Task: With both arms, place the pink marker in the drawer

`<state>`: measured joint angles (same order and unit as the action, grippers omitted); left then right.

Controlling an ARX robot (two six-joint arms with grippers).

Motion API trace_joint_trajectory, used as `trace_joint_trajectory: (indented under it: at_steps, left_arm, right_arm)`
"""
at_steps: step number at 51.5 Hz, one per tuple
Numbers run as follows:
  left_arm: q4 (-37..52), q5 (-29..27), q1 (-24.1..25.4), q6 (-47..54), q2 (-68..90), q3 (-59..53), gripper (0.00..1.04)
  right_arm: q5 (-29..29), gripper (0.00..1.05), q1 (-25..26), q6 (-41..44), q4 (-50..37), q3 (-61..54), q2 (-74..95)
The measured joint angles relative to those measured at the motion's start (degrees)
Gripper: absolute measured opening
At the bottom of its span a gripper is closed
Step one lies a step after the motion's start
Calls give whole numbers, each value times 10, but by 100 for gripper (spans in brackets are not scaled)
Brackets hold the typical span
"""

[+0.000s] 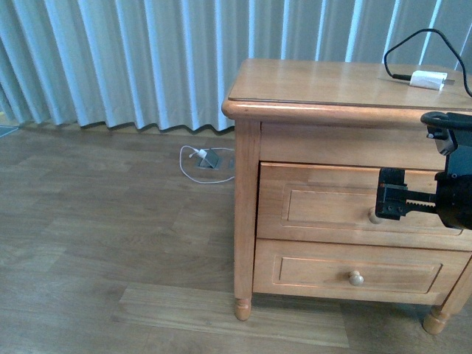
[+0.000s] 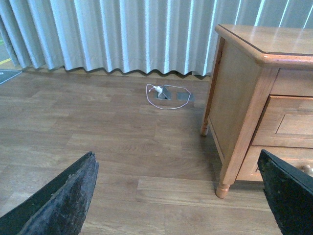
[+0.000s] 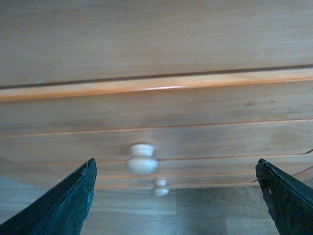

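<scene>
Honey-coloured wood: one nightstand (image 1: 324, 81), two drawers, both closed, one round pale knob each.
Upper drawer (image 1: 332, 203): the taller one; knob (image 3: 142, 159) seen close from the right wrist, lower knob (image 1: 356, 278) beneath it.
Pink marker: not visible in any view; place cannot be told.
Top of nightstand: one white charger block (image 1: 428, 80) with one black cable (image 1: 413, 40), near the back right corner.
Right gripper (image 1: 391, 195): level with the upper drawer front, just beside its knob; fingers (image 3: 58, 205) spread wide apart, empty, touching nothing visible.
Left gripper (image 2: 181, 196): over the floor, fingers (image 2: 63, 200) wide apart, empty.
Floor (image 1: 110, 236): brown planks, one thin white cord (image 1: 195, 158) and grey plate near the curtain (image 1: 110, 59).
Open room: broad bare floor left of the nightstand.
</scene>
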<state>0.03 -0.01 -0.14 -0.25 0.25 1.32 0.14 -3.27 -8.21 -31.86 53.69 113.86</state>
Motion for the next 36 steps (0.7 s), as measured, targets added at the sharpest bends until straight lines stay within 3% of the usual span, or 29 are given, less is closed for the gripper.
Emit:
trace_joint_trajectory:
  at_steps: [18, 36]
  left_arm:
    - [0, 0, 0, 0, 0, 0, 99]
    - [0, 0, 0, 0, 0, 0, 99]
  right_arm:
    - [-80, 96, -5, 3, 117, -163, -280]
    - [-171, 96, 32, -9, 379, -233, -680]
